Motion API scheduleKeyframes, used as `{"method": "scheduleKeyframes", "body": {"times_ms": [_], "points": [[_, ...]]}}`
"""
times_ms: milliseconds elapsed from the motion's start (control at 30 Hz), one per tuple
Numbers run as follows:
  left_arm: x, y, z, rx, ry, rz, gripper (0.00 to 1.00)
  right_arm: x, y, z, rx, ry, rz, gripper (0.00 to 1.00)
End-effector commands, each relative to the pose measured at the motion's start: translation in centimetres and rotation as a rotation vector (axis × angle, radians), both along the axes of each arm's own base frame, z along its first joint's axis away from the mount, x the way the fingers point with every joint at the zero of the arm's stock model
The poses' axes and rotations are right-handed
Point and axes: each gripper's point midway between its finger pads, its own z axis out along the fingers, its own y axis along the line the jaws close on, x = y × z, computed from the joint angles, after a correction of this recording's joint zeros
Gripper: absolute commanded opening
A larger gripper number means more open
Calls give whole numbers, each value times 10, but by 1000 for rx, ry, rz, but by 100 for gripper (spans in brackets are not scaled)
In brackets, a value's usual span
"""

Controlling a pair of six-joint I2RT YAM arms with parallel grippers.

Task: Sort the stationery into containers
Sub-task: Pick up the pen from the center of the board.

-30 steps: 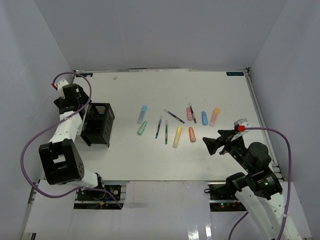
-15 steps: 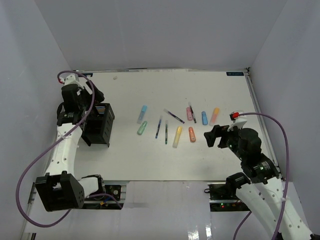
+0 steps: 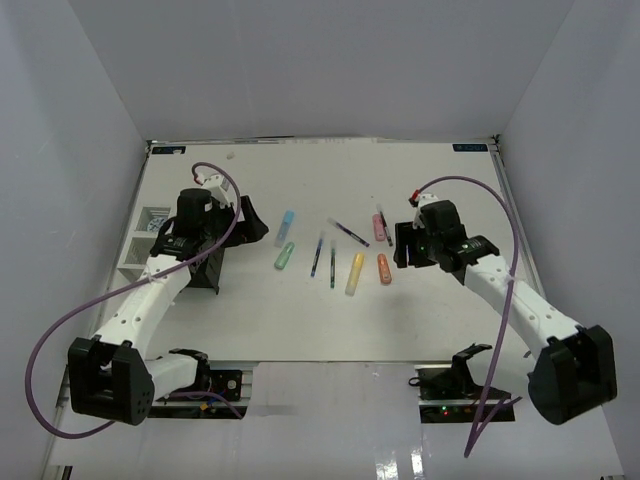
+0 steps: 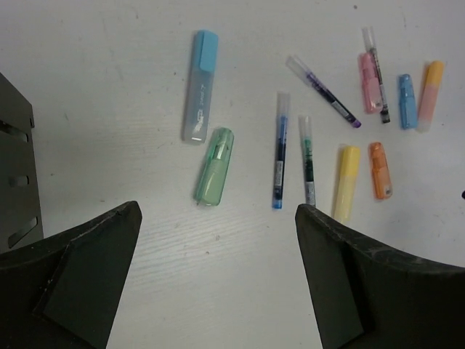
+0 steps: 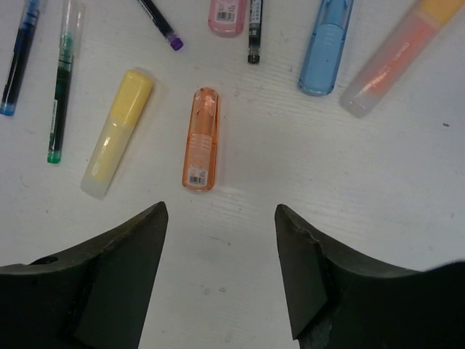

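Observation:
Stationery lies loose mid-table: a light blue marker [image 4: 200,86], green marker [image 4: 214,166], blue pen [image 4: 280,149], green pen [image 4: 307,160], yellow marker [image 5: 118,132], orange marker [image 5: 201,139], pink marker [image 5: 227,18], blue marker [image 5: 325,47] and peach marker [image 5: 396,54]. My left gripper [image 4: 218,218] hangs open just short of the green marker, holding nothing. Open and empty too, my right gripper [image 5: 221,214] hovers just short of the orange marker. The black organizer [image 3: 205,268] sits under my left arm, with the white tray [image 3: 138,245] to its left.
A purple-tipped pen [image 4: 323,91] and a black pen [image 5: 254,29] lie among the markers. A small round roll [image 3: 231,155] rests near the table's far edge. White walls enclose the table on three sides. The organizer's edge [image 4: 14,167] shows left of my left gripper.
Both arms have swung in from the table's sides toward the middle. The left gripper now reaches past the organizer; the right gripper has come down over the row's right end.

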Motion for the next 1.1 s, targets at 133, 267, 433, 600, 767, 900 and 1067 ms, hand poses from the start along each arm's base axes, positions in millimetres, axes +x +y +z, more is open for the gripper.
{"method": "scheduleKeyframes", "body": {"times_ms": [133,267,433,600,767,900,1067], "points": [[-17,0,-7,-1,-24,-27,98,64,30,8,-50,-90,122,61],[-18,4,-8,15,-35,-10,98,84,34,-11,-100,-68,145,56],[-17,7,-7,27,-44,3,98,96,33,-30,-167,-34,175,54],[-17,8,-6,27,-46,4,98,102,33,-50,-199,16,177,50],[-17,6,-8,22,-37,-4,98,105,29,-67,-236,39,172,50],[-17,6,-9,23,-35,-1,98,111,24,-77,-271,52,149,49],[-17,6,-10,22,-30,-4,98,117,25,-88,-285,64,147,49]]}}
